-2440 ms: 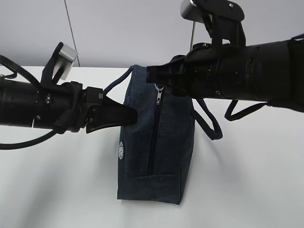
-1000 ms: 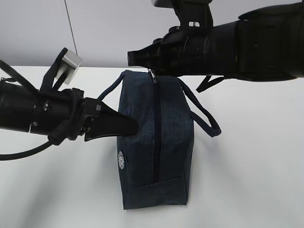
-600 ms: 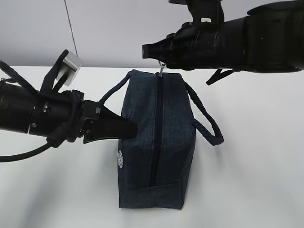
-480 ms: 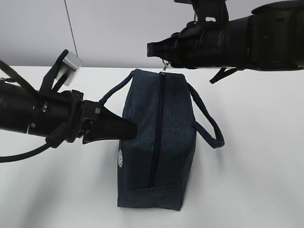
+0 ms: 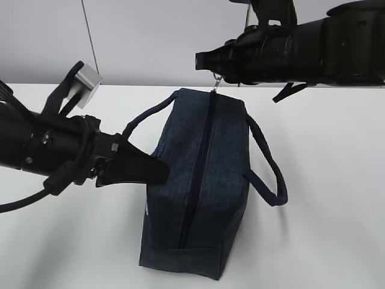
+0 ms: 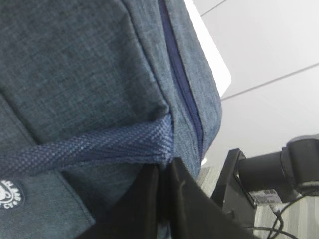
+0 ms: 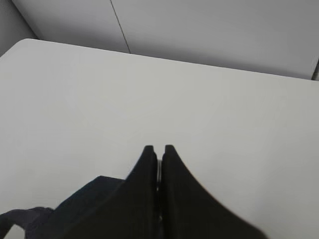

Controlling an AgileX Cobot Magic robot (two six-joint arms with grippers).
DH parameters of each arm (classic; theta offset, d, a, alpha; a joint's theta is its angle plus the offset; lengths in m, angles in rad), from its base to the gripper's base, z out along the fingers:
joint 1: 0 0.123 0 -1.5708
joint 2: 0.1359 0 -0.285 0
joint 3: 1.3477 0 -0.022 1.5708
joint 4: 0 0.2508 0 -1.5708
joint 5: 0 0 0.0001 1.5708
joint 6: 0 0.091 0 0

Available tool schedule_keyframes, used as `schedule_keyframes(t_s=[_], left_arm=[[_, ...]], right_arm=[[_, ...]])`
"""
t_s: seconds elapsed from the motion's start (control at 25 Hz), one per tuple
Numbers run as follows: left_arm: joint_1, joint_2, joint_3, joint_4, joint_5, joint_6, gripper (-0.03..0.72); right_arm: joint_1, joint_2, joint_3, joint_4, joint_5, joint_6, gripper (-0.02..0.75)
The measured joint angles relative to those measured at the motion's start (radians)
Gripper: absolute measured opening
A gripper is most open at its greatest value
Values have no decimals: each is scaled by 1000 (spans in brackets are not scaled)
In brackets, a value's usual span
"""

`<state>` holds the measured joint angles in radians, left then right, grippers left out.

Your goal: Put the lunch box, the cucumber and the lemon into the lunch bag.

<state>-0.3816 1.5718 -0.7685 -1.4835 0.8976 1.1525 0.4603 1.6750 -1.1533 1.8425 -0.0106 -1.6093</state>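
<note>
Navy lunch bag (image 5: 201, 180), zipper lengthwise toward camera.

Bright even light, soft shadows, close wrist views blurred

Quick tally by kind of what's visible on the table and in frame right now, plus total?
Boxy dark navy fabric lunch bag: 1
Navy loop handles on the bag: 2
Metal ring zipper pull: 1
Black robot grippers, left gripper and right gripper: 2
White table: 1
Total: 7
No lunch box, cucumber or lemon visible in any view.
</note>
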Motion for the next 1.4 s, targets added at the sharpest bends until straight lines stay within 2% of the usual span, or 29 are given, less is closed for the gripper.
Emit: schedule_keyframes(t_s=[0.48,1.2,1.32,1.4], left_arm=[[0,-41,0,109,52,-48,-6],[0,-45,0,122,23,-53,1],[0,-45,0,123,17,-53,66],[0,-45,0,123,5,-53,162]], right_arm=[[-5,99,-2,0,11,-7,0],[-6,152,-9,0,16,-10,0],[-6,152,-9,0,20,-10,0],[-6,152,-9,0,22,-10,0]])
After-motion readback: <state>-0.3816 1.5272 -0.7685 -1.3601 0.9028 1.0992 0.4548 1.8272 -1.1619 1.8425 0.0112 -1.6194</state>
